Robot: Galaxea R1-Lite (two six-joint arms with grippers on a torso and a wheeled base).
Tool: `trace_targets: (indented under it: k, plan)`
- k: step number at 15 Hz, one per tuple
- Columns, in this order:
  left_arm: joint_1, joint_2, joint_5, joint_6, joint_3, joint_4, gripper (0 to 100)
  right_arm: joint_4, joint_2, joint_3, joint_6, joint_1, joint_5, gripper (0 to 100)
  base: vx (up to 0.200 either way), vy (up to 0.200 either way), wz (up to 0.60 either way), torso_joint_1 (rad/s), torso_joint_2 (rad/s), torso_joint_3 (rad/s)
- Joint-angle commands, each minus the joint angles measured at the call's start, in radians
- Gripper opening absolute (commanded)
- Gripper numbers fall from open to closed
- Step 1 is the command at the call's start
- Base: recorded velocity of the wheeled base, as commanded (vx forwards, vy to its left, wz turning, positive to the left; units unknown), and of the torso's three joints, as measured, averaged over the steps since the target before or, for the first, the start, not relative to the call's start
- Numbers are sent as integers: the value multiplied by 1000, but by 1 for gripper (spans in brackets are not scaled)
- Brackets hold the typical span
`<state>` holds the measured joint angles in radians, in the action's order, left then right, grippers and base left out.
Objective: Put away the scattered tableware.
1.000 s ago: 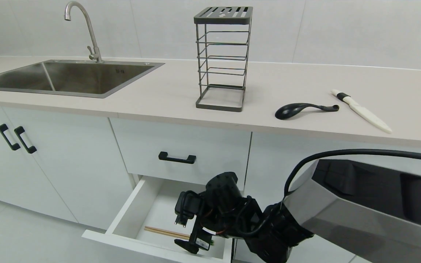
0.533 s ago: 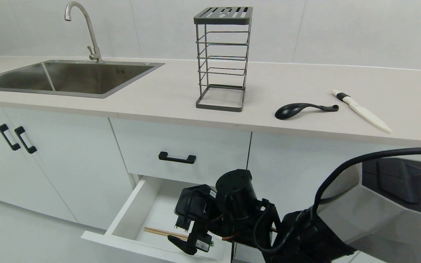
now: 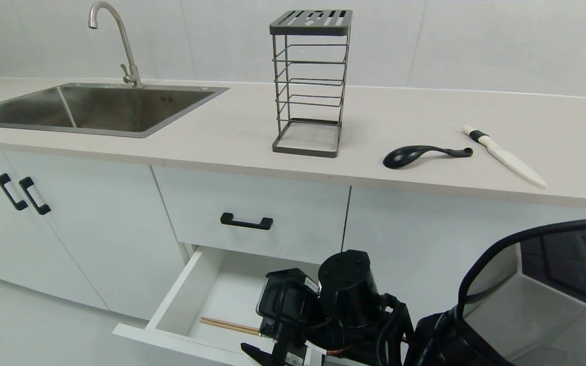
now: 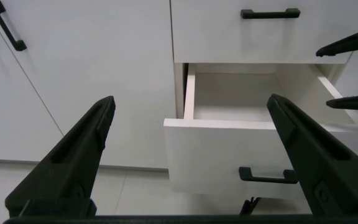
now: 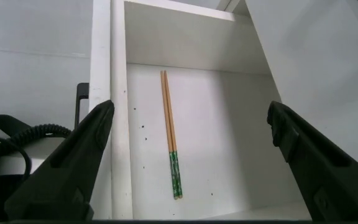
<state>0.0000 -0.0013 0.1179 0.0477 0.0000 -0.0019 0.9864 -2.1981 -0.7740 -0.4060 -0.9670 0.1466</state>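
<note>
With right pincer (image 5: pixel 189 109) apart over the chopsticks (image 5: pixel 169 130) in the drawer (image 3: pixel 173 297), lift straight up, clear of its walls, then go for the spoon (image 3: pixel 410 154) on the surface (image 3: pixel 222 127).

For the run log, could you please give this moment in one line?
chopsticks in open drawer; right end effector open over drawer; left end effector open; spoon, knife on counter

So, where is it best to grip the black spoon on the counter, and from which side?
Probably the thin handle of the black spoon, around its middle, coming from above with the jaws across it. The handle seems to arch off the counter, while the bowl is wide and rounded.
</note>
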Motion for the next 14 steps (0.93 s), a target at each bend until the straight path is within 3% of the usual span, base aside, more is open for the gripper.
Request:
trace_targets:
  k: [1, 7, 10, 14]
  plan:
    - [0, 1, 0, 0, 0, -1, 100, 2, 1, -5, -1, -2, 1, 100, 0, 0, 0, 203, -320, -115]
    - [0, 1, 0, 0, 0, -1, 100, -2, -2, 1, 4, -4, 1, 100, 0, 0, 0, 245, -474, -217]
    - [0, 1, 0, 0, 0, -1, 100, -2, -5, 2, 6, -4, 1, 100, 0, 0, 0, 90, -481, -225]
    - [0, 1, 0, 0, 0, -1, 100, -6, -15, 2, 9, -2, 2, 100, 0, 0, 0, 369, -484, -236]
